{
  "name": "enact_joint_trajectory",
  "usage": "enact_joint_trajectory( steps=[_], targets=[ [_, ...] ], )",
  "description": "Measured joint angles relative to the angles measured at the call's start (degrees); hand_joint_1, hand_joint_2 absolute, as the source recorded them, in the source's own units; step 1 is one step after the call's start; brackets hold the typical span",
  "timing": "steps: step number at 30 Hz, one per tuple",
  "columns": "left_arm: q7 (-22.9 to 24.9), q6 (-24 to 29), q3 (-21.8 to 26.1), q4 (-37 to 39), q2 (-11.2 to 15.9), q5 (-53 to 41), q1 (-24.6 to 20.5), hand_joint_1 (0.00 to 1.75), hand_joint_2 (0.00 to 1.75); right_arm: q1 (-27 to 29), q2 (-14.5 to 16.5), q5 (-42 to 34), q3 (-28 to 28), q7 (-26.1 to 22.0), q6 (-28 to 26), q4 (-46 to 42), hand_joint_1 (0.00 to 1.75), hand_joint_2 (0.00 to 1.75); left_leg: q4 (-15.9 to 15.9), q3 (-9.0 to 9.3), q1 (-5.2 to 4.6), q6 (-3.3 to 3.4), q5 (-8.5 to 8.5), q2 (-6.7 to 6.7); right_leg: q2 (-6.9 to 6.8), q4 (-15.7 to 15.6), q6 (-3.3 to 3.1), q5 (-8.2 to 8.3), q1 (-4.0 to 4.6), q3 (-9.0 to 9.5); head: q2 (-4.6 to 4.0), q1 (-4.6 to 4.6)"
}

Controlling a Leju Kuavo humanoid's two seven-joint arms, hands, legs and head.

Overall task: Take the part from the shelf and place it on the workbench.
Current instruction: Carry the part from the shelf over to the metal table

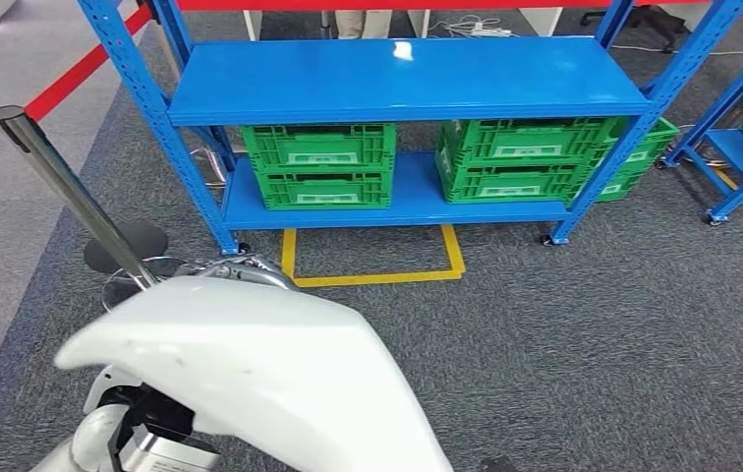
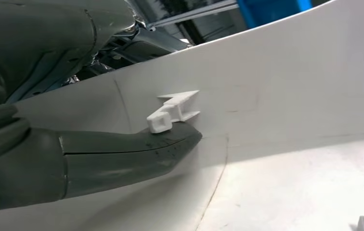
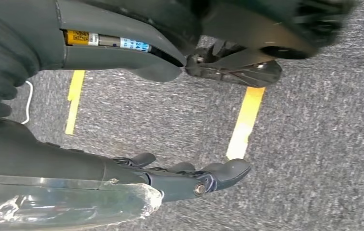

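Left hand (image 2: 74,159) apparently gripping; right hand (image 3: 180,175) open

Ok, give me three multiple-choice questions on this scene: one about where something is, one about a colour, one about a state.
1. Where are the green crates?
A. On the top shelf
B. On the lower shelf
C. On the carpet

2. What colour is the tape on the carpet?
A. Yellow
B. White
C. Green

3. What is the state of the white part?
A. Lying on the top shelf
B. Sitting in a crate
C. Held at the left hand

Answers:
1. B: the crates stand on the lower shelf, under the bare top shelf.
2. A: the tape marks a yellow outline in front of the rack.
3. C: the part is up in front of the robot, and the left wrist view shows the left hand pressing its thumb on it.
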Motion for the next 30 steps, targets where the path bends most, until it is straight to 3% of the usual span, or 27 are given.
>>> enact_joint_trajectory(
  steps=[1, 2, 4, 5, 7, 10, 12, 14, 15, 16, 17, 20, 22, 25, 27, 30],
  targets=[
    [-0.01, 0.25, 0.00, 0.04, 0.00, -0.34, 0.04, 1.75, 1.75, 0.12, 0.00, 0.00, -0.01, 0.00, -0.01, 0.00, 0.00, 1.75, 0.02, -0.03, -0.04, 0.03, 0.00, 0.22, -0.06, 0.22, 0.09, 0.52, 0.00, -0.04, 0.00, 0.02],
    [-0.02, 0.45, 0.00, 0.08, -0.01, -0.59, 0.06, 1.75, 1.75, 0.24, -0.01, 0.00, -0.02, 0.00, -0.01, 0.00, 0.00, 1.75, 0.04, -0.02, -0.07, 0.04, 0.01, 0.41, -0.19, -1.71, 0.10, 1.96, 0.00, 1.02, 0.00, 0.01],
    [-0.03, 0.73, 0.02, 0.11, -0.02, -0.86, 0.08, 1.75, 1.75, 0.31, -0.02, 0.00, -0.03, -0.02, -0.02, 0.00, 0.00, 1.75, 0.11, 0.02, -0.20, -0.10, -0.03, 0.78, -1.20, -9.15, -0.01, 5.35, 0.08, 4.97, 0.00, 0.03],
    [-0.04, 0.84, 0.03, 0.12, -0.02, -0.96, 0.08, 1.75, 1.75, 0.24, -0.02, -0.01, -0.03, -0.04, -0.02, 0.00, 0.00, 1.75, 0.24, -0.03, -0.35, -0.26, -0.07, 0.92, -1.79, -12.39, -0.22, 6.29, 0.19, 6.65, 0.00, 0.04],
    [-0.07, 1.01, 0.06, 0.12, -0.01, -1.05, 0.10, 1.75, 1.75, 0.11, -0.02, -0.06, -0.04, -0.08, -0.03, 0.00, 0.00, 1.75, 0.44, -0.24, -0.63, -0.77, -0.01, 1.31, -2.38, -15.13, -0.84, 6.62, 0.44, 7.97, 0.00, 0.00],
    [-0.14, 1.31, 0.14, 0.12, 0.02, -1.12, 0.10, 1.75, 1.75, 0.42, -0.02, -0.24, -0.10, -0.10, -0.07, 0.00, 0.00, 1.75, 1.12, -0.59, -0.46, -1.66, -0.62, 1.49, -1.45, -15.40, -1.99, 7.19, 0.39, 7.91, 0.00, -0.02],
    [-0.17, 1.49, 0.26, 0.12, 0.07, -1.19, 0.12, 1.75, 1.75, 0.49, -0.02, -0.31, -0.15, -0.15, -0.10, 0.00, 0.00, 1.75, 4.91, -2.12, -0.20, -2.29, -3.45, 0.57, -0.85, -15.56, -2.60, 7.53, 0.24, 7.85, 0.00, -0.12],
    [-0.18, 1.55, 0.35, 0.12, 0.16, -1.26, 0.24, 1.75, 1.75, 0.46, -0.03, -0.36, -0.18, -0.20, -0.10, 0.01, 0.00, 1.75, 12.30, -5.31, -0.03, -2.59, -7.15, -0.01, -0.13, -15.54, -2.86, 7.65, 0.27, 7.66, 0.00, -0.18],
    [-0.18, 1.56, 0.38, 0.13, 0.21, -1.27, 0.33, 1.75, 1.75, 0.50, -0.03, -0.38, -0.20, -0.20, -0.10, 0.01, 0.00, 1.75, 15.27, -6.63, 0.03, -2.64, -8.08, -0.09, 0.26, -15.52, -2.90, 7.69, 0.28, 7.58, 0.00, -0.16],
    [-0.18, 1.57, 0.39, 0.13, 0.28, -1.28, 0.41, 1.75, 1.75, 0.57, -0.04, -0.40, -0.22, -0.20, -0.10, 0.02, 0.00, 1.75, 16.59, -7.21, 0.07, -2.63, -7.98, -0.13, 0.68, -15.50, -2.92, 7.72, 0.29, 7.53, 0.00, -0.17],
    [-0.18, 1.58, 0.42, 0.14, 0.33, -1.29, 0.47, 1.75, 1.75, 0.62, -0.04, -0.42, -0.26, -0.20, -0.10, 0.03, 0.00, 1.75, 15.58, -6.68, 0.12, -2.55, -6.71, -0.22, 1.14, -15.46, -2.91, 7.75, 0.29, 7.51, 0.00, -0.16],
    [-0.18, 1.61, 0.54, 0.14, 0.42, -1.32, 0.49, 1.75, 1.75, 0.61, -0.04, -0.46, -0.29, -0.22, -0.05, 0.04, 0.00, 1.75, 5.39, -1.58, 0.37, -2.04, -1.35, -2.24, 2.60, -15.20, -2.63, 7.83, 0.34, 7.42, 0.00, -0.15],
    [-0.18, 1.71, 0.68, 0.14, 0.50, -1.36, 0.52, 1.75, 1.75, 0.55, -0.04, -0.51, -0.31, -0.25, -0.02, 0.04, 0.00, 1.75, 1.75, 0.00, 0.45, -1.81, -0.76, -3.45, 3.33, -14.97, -2.06, 8.00, 0.37, 6.85, 0.00, -0.11],
    [-0.18, 1.97, 1.08, 0.14, 0.63, -1.45, 0.66, 1.75, 1.75, 0.80, -0.04, -0.64, -0.37, -0.26, -0.01, 0.09, 0.00, 1.75, 1.02, -0.03, 0.42, -1.19, -0.71, -2.63, 3.72, -14.68, -1.09, 8.05, 0.14, 5.87, 0.00, -0.10],
    [-0.18, 2.08, 1.28, 0.14, 0.66, -1.56, 0.75, 1.75, 1.75, 0.84, -0.04, -0.76, -0.40, -0.27, -0.02, 0.11, 0.00, 1.75, 0.70, -0.04, 0.51, -0.54, -0.43, -1.63, 2.08, -11.14, -0.68, 5.80, 0.15, 3.92, 0.00, 0.18],
    [-0.18, 2.12, 1.51, 0.14, 0.88, -1.97, 1.22, 1.75, 1.75, 0.75, -0.04, -0.86, -0.42, -0.28, -0.02, 0.11, 0.00, 1.75, 0.73, -0.26, 0.19, -0.18, -0.40, 0.10, 0.05, -0.09, -0.33, 0.62, 0.15, -1.20, 0.00, 0.41]
  ],
)
